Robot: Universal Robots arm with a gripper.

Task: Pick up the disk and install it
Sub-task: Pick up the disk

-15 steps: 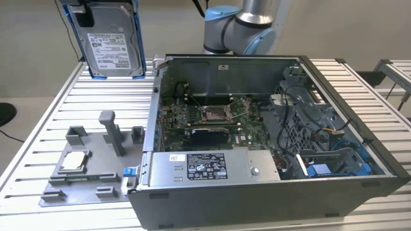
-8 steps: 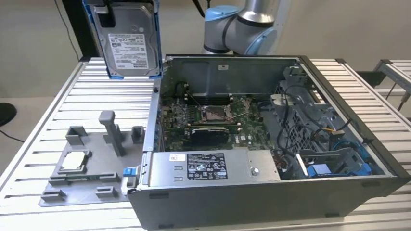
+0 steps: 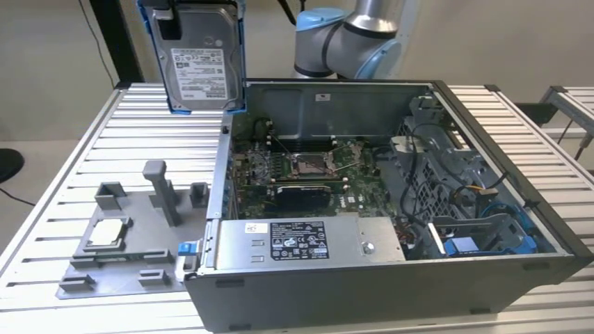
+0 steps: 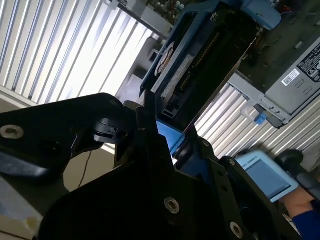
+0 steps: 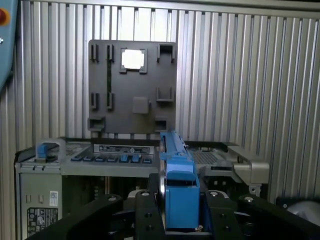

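The disk (image 3: 199, 62), a silver-grey drive with a white label in a blue carrier, hangs upright in the air high above the open computer case's (image 3: 519, 181) left edge in the exterior view. My gripper (image 3: 169, 21) is shut on its upper end, with a black finger over the carrier's edge. In both wrist views the black fingers (image 5: 145, 215) clamp the blue carrier of the disk (image 5: 180, 190) from two sides. The second wrist view looks along the edge of the disk (image 4: 200, 60) from the gripper (image 4: 167, 145).
Inside the case lie a motherboard (image 3: 307, 167), a grey power-supply box (image 3: 297, 240) and a blue drive bay (image 3: 483, 240). A grey fixture plate (image 3: 121, 236) with a small silver chip (image 3: 107, 232) lies beside the case. A person's sleeve (image 4: 305, 220) and a teal pendant (image 4: 265, 175) are nearby.
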